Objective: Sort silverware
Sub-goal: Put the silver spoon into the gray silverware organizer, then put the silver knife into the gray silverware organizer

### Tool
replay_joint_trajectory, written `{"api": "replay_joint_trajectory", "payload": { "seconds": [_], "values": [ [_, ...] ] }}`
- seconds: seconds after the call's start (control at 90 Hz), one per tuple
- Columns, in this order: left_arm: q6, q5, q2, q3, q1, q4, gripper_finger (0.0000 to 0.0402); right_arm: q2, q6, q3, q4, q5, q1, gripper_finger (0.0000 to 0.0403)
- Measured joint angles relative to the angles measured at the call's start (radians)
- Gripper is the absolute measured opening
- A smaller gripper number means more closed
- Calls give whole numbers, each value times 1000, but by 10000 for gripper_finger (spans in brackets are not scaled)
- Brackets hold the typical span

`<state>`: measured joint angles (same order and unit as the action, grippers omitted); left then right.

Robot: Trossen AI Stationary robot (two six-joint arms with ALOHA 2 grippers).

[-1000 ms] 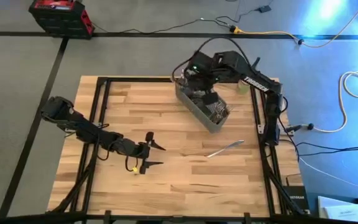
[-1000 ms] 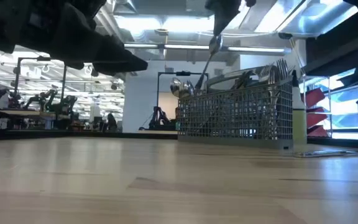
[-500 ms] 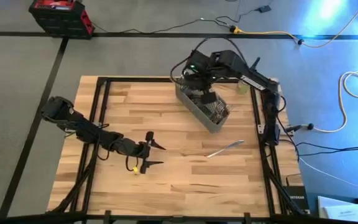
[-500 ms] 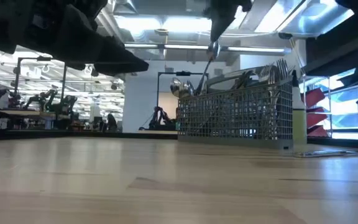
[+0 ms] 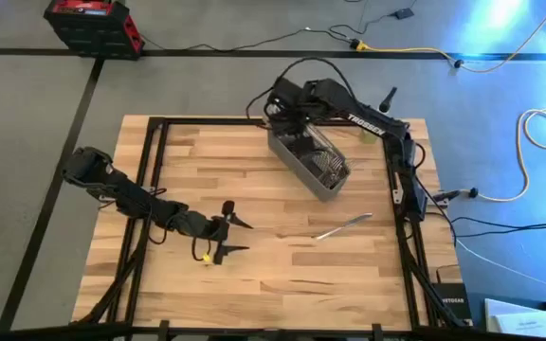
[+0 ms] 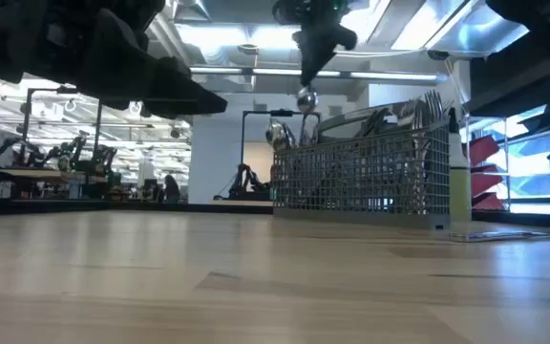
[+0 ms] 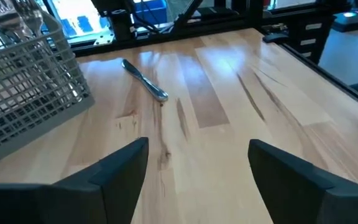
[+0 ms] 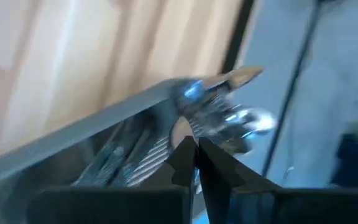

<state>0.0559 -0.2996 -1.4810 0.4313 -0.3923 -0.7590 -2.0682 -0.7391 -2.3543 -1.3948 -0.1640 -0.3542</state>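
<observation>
- The right gripper (image 6: 306, 59) is just above the mesh basket (image 5: 308, 163) with a piece of silverware pinched between its closed fingers; in the low view the shiny end of that piece (image 6: 305, 98) shows above the basket's rim.
- A second ago that same utensil was leaning with its lower end down among the others in the basket; now it stands lower in the basket, shifted toward the 9 o'clock side in the low view.
- From above, the right arm has swung too: its wrist sat over the basket's middle before and now sits at the basket's 11 o'clock corner, near the table's (image 5: 254, 237) far edge.
- What that means, as I read it: the carry is done and the placing is under way, so one more piece is on its way into the basket.
- One utensil (image 5: 343, 226) still lies flat on the wood at about 5 o'clock from the basket; the left wrist view shows it too (image 7: 144, 79).
- The rest of the silverware (image 6: 399, 117) stands bunched in the basket.
- The left gripper (image 5: 230, 234) hasn't budged, waiting at the table's 8 o'clock with fingers spread wide, holding nothing.
</observation>
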Motion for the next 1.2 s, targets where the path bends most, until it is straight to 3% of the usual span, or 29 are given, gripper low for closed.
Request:
{"api": "replay_joint_trajectory", "payload": {
  "seconds": [0.211, 0.511, 0.678, 0.767, 0.889, 0.944, 1.056, 1.2],
  "values": [
    [-4, 0, 0, 0, 0, 13, 263, 0, 1, 0, 42, -49, 1, 27],
    [-8, 0, 0, 0, 0, 18, 263, 0, 8, 0, 70, -173, 1, 110],
    [-11, 0, 0, 0, 0, 17, 263, 12, 95, 0, -6, -216, 17, 133],
    [-17, 0, 0, 0, 0, 17, 263, 22, 157, -2, -95, -116, 50, 135],
    [-63, -15, -1, 0, 2, -7, 263, 22, 250, 4, -178, 234, 119, 127],
    [-96, -21, -15, 2, 3, -67, 263, 42, 311, 36, -168, 344, 155, 116],
    [-42, -20, -76, 40, -6, -110, 263, 90, 370, 124, -169, 339, 248, 89],
    [-28, -14, -222, 141, 6, -119, 263, 160, 465, 339, -170, 344, 333, 61]
  ]
}}
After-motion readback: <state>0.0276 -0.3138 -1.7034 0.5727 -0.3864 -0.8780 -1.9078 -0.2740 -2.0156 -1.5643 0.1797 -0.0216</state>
